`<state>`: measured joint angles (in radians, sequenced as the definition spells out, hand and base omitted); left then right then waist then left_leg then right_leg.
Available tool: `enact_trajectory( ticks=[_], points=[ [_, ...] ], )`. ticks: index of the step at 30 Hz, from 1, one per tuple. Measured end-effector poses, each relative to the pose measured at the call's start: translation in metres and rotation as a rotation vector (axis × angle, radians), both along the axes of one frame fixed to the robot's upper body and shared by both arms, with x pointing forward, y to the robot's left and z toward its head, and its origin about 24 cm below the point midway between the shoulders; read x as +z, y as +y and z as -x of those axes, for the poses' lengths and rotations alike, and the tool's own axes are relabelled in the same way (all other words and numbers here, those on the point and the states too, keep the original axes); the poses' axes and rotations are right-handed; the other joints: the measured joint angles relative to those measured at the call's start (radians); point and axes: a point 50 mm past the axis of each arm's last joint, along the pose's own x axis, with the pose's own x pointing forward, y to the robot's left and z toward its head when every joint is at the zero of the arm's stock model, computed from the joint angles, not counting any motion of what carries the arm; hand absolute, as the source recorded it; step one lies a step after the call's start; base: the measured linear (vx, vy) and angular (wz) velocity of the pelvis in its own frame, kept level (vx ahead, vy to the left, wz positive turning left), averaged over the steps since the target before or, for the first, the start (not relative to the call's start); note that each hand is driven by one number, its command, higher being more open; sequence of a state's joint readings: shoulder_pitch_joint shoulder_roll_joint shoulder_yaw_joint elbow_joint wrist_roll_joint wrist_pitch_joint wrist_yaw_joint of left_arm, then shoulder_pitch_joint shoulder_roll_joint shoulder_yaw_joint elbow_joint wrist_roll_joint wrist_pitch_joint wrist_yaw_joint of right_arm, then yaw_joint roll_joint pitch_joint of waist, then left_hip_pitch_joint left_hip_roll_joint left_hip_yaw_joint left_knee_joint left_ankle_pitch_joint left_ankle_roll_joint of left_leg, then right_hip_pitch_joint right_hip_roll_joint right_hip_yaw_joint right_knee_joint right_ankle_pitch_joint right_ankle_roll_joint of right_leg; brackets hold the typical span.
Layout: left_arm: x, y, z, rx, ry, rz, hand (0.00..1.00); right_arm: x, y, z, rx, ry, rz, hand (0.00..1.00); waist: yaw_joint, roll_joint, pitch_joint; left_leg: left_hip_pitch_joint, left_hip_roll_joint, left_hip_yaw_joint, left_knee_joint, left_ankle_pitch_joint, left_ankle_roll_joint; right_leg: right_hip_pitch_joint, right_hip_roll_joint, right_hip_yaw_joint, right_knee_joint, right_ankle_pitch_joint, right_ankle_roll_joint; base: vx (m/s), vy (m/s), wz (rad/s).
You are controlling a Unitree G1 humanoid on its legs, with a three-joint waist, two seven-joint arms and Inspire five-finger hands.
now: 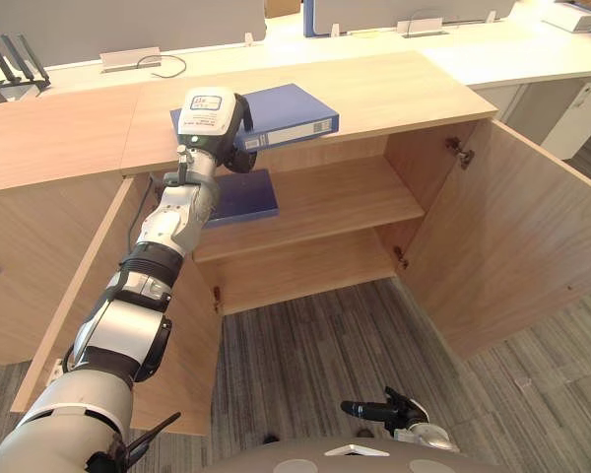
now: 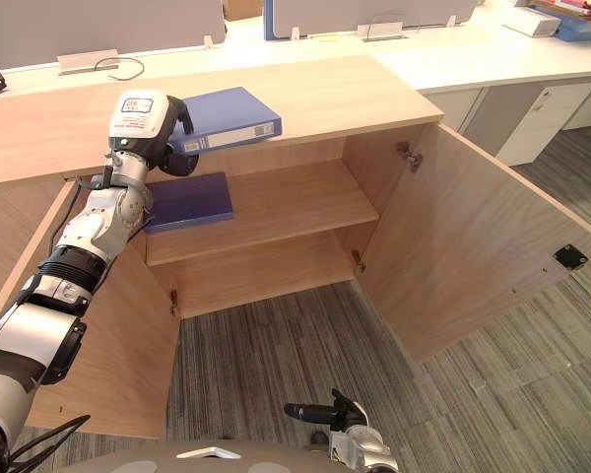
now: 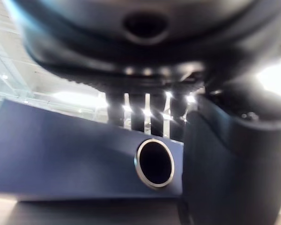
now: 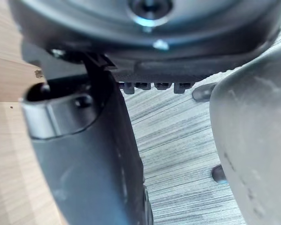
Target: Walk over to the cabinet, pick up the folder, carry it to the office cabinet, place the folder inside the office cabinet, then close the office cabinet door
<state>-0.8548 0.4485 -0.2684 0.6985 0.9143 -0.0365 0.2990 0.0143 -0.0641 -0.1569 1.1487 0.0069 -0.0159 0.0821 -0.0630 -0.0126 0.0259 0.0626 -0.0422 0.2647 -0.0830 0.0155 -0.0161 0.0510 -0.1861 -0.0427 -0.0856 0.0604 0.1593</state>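
A blue folder [image 1: 295, 113] lies on the wooden top of the office cabinet [image 1: 394, 89], its labelled spine jutting over the front edge. My left hand [image 1: 239, 156] is at the folder's left end. In the left wrist view its fingers [image 3: 131, 110] reach over the folder [image 3: 61, 154] and the thumb [image 3: 234, 164] stands against the spine beside the ring hole, so the hand pinches it. Low in front of me, my right hand [image 1: 379, 409] hangs over the carpet with straight fingers and holds nothing.
Both cabinet doors stand open: the right door [image 1: 512, 227] swings far out, the left door [image 1: 108, 296] runs beside my left arm. A second blue folder [image 1: 244, 197] lies flat on the inner shelf [image 1: 335, 197]. White desks [image 1: 532, 49] stand behind.
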Motion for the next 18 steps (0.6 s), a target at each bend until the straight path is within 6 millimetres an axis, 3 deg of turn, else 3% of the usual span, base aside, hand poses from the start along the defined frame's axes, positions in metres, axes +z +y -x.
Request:
enact_trajectory(
  ticks=[11,18],
  points=[
    [0.000,-0.003,0.001,0.000,-0.006,0.022,0.00,0.000,-0.002,0.001,-0.010,0.000,0.003,1.00,0.003,0.007,0.000,0.003,0.000,-0.001,0.000,0.001,0.002,0.004,-0.001,-0.001,0.000,0.001,0.001,0.00,0.000,0.00],
    [-0.017,-0.012,0.027,-0.057,-0.049,0.093,0.00,0.000,-0.002,0.000,-0.011,0.001,0.006,1.00,0.007,0.014,0.003,0.015,-0.001,-0.005,0.000,-0.001,0.006,0.018,-0.001,-0.010,0.000,0.001,0.001,0.00,0.000,0.01]
  ],
)
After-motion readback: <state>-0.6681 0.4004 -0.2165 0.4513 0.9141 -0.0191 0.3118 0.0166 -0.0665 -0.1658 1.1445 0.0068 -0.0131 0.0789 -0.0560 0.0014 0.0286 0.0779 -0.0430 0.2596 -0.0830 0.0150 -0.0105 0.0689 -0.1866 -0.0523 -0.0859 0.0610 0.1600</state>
